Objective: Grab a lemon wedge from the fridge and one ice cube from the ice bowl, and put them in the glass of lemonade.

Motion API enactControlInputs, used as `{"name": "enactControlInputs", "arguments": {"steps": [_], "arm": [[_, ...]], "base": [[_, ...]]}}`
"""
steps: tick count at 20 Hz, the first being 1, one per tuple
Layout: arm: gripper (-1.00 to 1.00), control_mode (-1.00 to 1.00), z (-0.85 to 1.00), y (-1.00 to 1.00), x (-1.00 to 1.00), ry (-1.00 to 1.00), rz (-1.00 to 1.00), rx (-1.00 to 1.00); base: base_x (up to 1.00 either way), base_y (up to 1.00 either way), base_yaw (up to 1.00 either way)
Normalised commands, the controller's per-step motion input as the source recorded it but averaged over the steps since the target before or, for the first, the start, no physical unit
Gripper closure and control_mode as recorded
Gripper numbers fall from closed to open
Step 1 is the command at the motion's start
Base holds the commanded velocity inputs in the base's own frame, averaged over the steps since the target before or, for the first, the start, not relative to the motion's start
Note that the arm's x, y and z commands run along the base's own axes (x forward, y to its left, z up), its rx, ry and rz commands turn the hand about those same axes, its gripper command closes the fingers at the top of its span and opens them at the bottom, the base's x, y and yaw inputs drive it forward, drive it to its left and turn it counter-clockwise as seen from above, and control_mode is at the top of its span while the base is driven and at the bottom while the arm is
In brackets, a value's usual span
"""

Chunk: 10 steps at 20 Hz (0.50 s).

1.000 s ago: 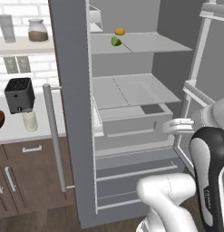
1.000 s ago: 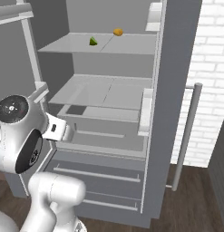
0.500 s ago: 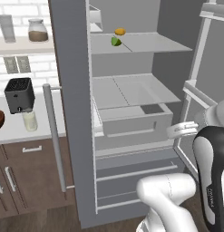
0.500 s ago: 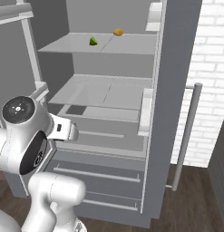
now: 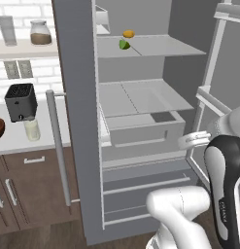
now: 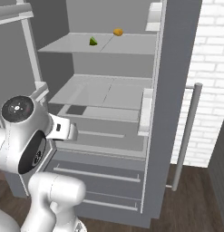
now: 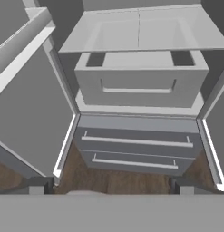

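The arm has swung a little since a second ago: in the right base view its round joint sits lower and nearer to the fridge (image 6: 177, 90), and in the left base view the hand has moved down and to the right. Nothing in the fridge has moved. Both doors are open. The wedge (image 5: 128, 34) lies at the back of the top shelf, beside a small orange piece (image 5: 124, 44). The gripper (image 7: 111, 183) is low, looking at the drawers, with fingers spread wide and empty. The glass (image 5: 31, 129) stands on the counter before the toaster (image 5: 20, 101). I think the wedge is light, soft and a bit slippery, so it is best pinched across its middle, gently.
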Motion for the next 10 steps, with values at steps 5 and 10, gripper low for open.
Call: {"name": "enactControlInputs", "arguments": {"steps": [5, 10], "arm": [[-1.0, 1.0, 0.0, 0.0, 0.0, 0.0, 0.0, 0.0], [-1.0, 1.0, 0.0, 0.0, 0.0, 0.0, 0.0, 0.0]], "base": [[0.21, 0.0, -0.01], [0.66, 0.0, -0.01]]}}
